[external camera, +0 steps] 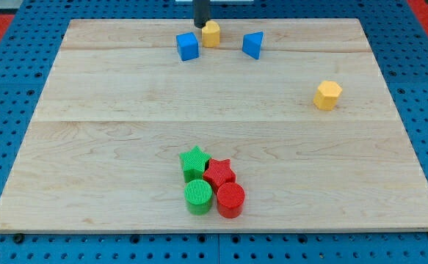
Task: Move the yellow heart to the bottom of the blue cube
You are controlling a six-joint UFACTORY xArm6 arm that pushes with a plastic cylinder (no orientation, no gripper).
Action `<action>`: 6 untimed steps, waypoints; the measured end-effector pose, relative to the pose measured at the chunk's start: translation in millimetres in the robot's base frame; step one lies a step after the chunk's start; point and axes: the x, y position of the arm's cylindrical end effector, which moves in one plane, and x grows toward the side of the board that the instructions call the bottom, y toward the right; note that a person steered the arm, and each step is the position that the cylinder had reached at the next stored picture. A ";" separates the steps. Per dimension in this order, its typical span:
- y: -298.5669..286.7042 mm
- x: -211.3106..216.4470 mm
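The yellow heart [211, 34] sits near the view's top, just right of and slightly above the blue cube [188, 46]; the two nearly touch. My tip [200, 26] is at the heart's upper left, right beside it and just above the cube. The rod comes down from the view's top edge.
A blue triangular block [252, 45] lies right of the heart. A yellow hexagonal block [328, 95] sits at the right. Near the bottom centre cluster a green star [194, 162], a red star [219, 173], a green cylinder [198, 196] and a red cylinder [230, 200]. The wooden board [89, 147] lies on a blue pegboard.
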 end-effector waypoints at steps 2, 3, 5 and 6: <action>37.9 16.4; 38.8 47.9; 37.0 51.5; 31.7 51.5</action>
